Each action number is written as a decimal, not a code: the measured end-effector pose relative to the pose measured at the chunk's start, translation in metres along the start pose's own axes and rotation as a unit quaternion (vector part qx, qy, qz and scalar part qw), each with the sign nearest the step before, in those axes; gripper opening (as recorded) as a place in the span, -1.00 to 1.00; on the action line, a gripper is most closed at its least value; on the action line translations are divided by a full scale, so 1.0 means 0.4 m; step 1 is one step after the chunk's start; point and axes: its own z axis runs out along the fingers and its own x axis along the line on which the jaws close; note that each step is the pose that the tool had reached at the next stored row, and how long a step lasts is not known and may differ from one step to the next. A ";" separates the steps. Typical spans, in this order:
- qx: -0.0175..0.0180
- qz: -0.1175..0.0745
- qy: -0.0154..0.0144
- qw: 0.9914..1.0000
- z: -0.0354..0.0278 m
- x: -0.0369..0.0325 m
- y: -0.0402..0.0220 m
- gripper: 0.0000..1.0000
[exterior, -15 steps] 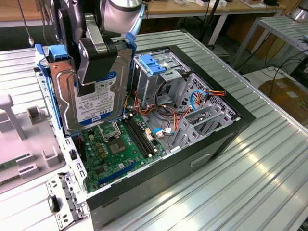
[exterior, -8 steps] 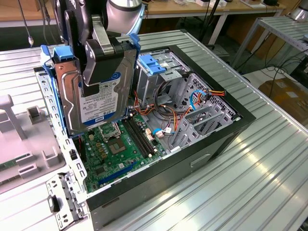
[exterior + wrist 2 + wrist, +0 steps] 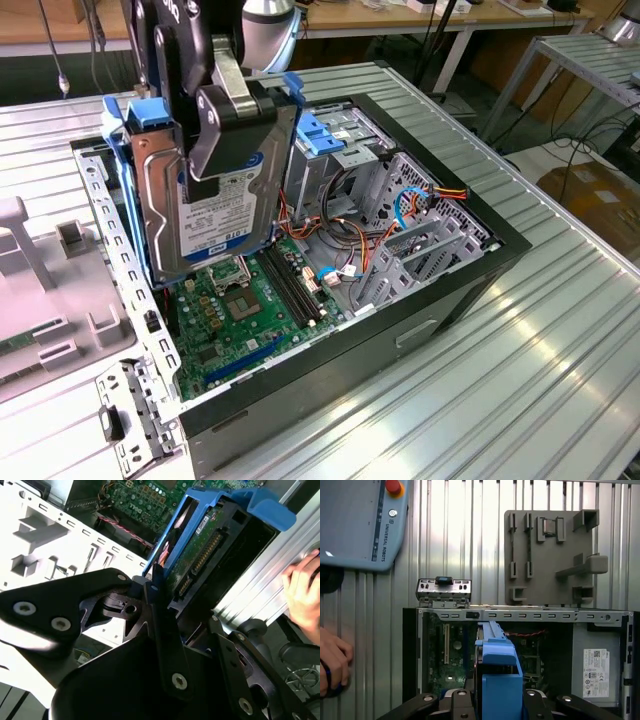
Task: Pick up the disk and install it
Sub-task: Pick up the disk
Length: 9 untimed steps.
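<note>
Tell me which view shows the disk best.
The exterior view: the disk is held upright over the open case, label face and blue rails visible. The second wrist view shows its connector edge; the first wrist view shows it edge-on, blue tab foremost.

- The disk (image 3: 215, 225) has a bare silvery metal face with a white paper label; its rails (image 3: 265, 505) are smooth, bright blue plastic.
- The worktop (image 3: 520, 380) is ribbed metal with a dull sheen.
- The computer case (image 3: 350, 360) is matt black outside and bare grey sheet metal inside.
- The panel (image 3: 547, 555) is matt grey plastic.
- The jaws are matt black.
</note>
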 end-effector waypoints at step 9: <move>0.000 0.000 0.000 1.000 0.000 0.012 -0.021 -0.28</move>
